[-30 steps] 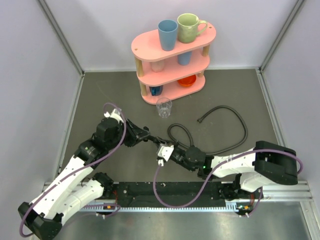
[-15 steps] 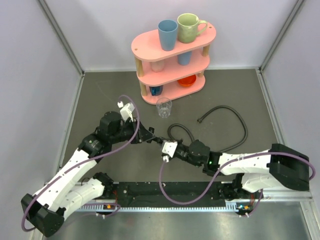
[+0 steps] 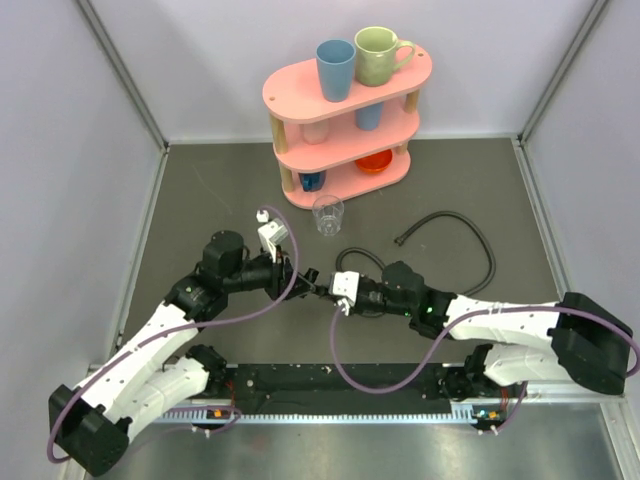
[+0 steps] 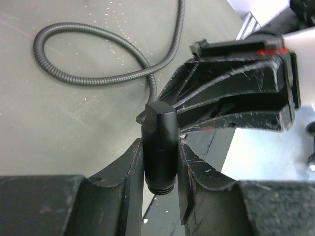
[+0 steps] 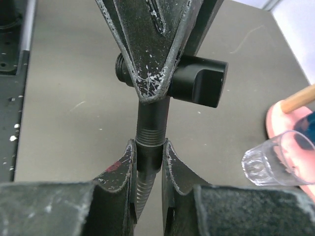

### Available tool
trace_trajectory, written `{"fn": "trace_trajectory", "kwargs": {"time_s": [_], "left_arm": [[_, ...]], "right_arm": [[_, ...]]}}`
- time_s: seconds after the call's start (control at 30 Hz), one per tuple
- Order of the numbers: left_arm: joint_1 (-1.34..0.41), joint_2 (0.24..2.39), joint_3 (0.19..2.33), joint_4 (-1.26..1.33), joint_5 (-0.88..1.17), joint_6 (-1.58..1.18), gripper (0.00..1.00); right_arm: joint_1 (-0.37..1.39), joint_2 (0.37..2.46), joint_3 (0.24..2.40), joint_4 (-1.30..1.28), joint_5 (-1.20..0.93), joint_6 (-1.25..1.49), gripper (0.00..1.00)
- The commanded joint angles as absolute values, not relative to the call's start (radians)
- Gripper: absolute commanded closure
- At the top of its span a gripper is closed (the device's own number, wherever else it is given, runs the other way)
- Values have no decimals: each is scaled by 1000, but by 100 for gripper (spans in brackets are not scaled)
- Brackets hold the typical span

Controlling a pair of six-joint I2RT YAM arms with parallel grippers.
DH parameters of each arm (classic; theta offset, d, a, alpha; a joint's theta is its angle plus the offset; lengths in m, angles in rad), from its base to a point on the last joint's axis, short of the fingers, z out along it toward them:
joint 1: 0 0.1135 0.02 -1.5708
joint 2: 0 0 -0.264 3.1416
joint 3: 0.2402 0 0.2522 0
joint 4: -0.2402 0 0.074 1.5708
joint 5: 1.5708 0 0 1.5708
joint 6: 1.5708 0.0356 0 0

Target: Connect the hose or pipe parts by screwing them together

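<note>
Black fitting, pinched by the left gripper, has swung over to meet the hose end the right gripper pinches; screwing can begin once the two are lined up.

My cell: grey tabletop, pale walls, one pink shelf.
I see a dark grey tabletop boxed in by plain lavender-white walls on aluminium corner posts. Near the back wall stands a three-tier pink shelf, with a blue cup and a green mug on top. The light is even and soft.
</note>
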State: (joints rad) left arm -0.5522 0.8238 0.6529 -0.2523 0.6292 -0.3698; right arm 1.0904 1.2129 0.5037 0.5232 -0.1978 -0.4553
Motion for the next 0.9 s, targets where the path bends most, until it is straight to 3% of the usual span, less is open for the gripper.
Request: {"fn": "trace_trajectory", "kwargs": {"time_s": [0.0,0.13,0.3,0.33,0.4,0.47,0.5,0.57,0.7,0.87], "left_arm": [[-578,789,632,-78,908,-212,100],[-580,755,615,-75,913,-127,100],[-580,765,623,-78,907,-123,100],[-580,767,626,-78,870,-135,100],[-578,756,627,-71,809,-207,100],[-578,746,630,-55,708,-338,100],[-578,744,634,-55,683,-389,100],[-578,733,640,-41,594,-545,100],[-578,733,686,-144,440,-797,100],[-578,727,730,-255,382,-1012,100]], "right_arm": [[1059,1196,629,604,-509,-393,100],[1005,1213,644,595,-621,-344,100],[994,1232,646,589,-579,-310,100],[994,1227,641,584,-559,-302,96],[994,1204,609,595,-488,-292,73],[994,1166,578,606,-440,-290,68],[994,1151,536,623,-390,-284,52],[999,1114,480,721,-356,-275,40],[1043,1028,361,840,-197,-350,34],[1081,976,266,1013,-183,-471,30]]}}
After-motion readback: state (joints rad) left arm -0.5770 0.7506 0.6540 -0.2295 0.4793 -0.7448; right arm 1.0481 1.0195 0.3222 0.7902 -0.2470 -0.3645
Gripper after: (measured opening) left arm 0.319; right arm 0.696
